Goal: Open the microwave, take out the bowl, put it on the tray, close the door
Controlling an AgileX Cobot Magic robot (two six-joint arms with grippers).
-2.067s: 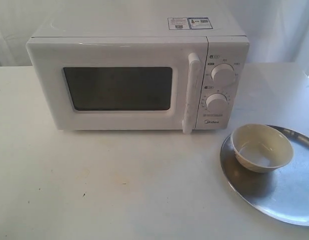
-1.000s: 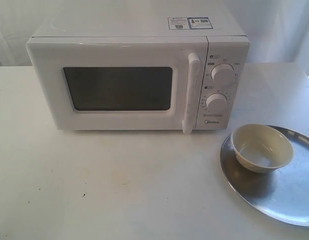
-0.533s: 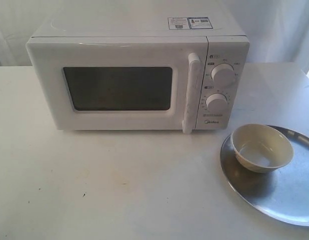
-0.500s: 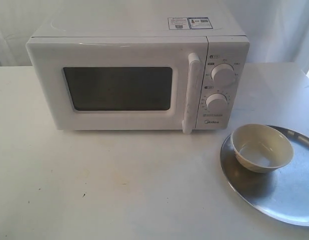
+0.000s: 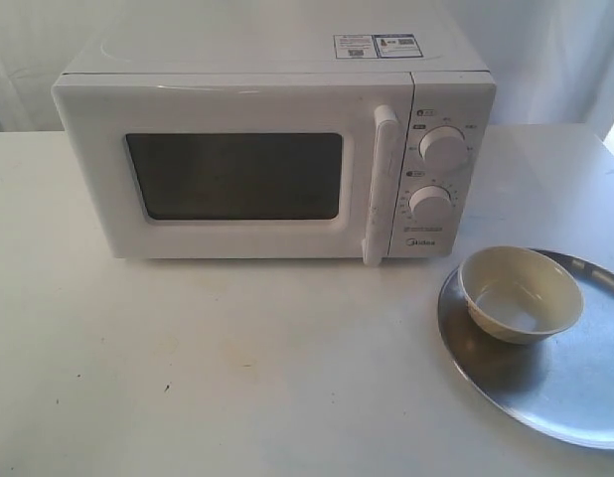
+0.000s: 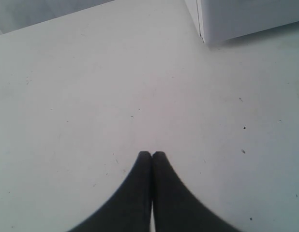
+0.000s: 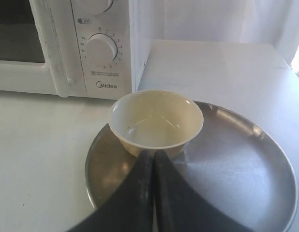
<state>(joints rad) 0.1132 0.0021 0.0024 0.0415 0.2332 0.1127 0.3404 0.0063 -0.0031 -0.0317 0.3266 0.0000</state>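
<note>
The white microwave (image 5: pixel 272 149) stands at the back of the table, and its door (image 5: pixel 228 174) with the dark window and bar handle (image 5: pixel 380 184) is closed. The cream bowl (image 5: pixel 520 293) sits upright on the silver tray (image 5: pixel 560 383) at the right; both also show in the right wrist view, bowl (image 7: pixel 156 121) on tray (image 7: pixel 236 159). My right gripper (image 7: pixel 153 153) is shut and empty, just short of the bowl's near side. My left gripper (image 6: pixel 151 154) is shut and empty over bare table, near a microwave corner (image 6: pixel 236 19). Neither gripper shows in the exterior view.
The white table (image 5: pixel 237 368) spreads in front of the microwave. Two round knobs (image 5: pixel 441 149) sit on the microwave's right panel. A white curtain (image 5: pixel 555 50) hangs behind. The tray runs off the exterior view's right edge.
</note>
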